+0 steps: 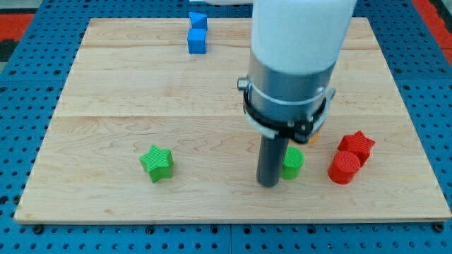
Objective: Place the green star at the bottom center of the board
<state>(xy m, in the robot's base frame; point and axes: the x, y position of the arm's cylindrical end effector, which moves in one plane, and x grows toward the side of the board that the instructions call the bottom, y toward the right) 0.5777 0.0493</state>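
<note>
**Star waits on the left**

The green star (156, 163) sits near the front edge of the board (106, 85), left of the middle. My tip (268, 183) has no jaws to open or close. It rests just left of another green block (292, 163), well right of the star. It probably must go around to the star's left side and push it right.

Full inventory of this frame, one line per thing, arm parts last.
green star: 1, green, lower left of board, standing alone
green block: 1, green, shape unclear, lower centre-right, partly hidden by the rod
red blocks: 2, red, touching, lower right; upper one star-like, lower one rounded
blue blocks: 2, blue, touching, top edge, left of centre
orange block: 1, orange, mostly hidden behind the arm
board: 1, pale wood, on blue pegboard
my tip: dark rod end, just left of the green block
</note>
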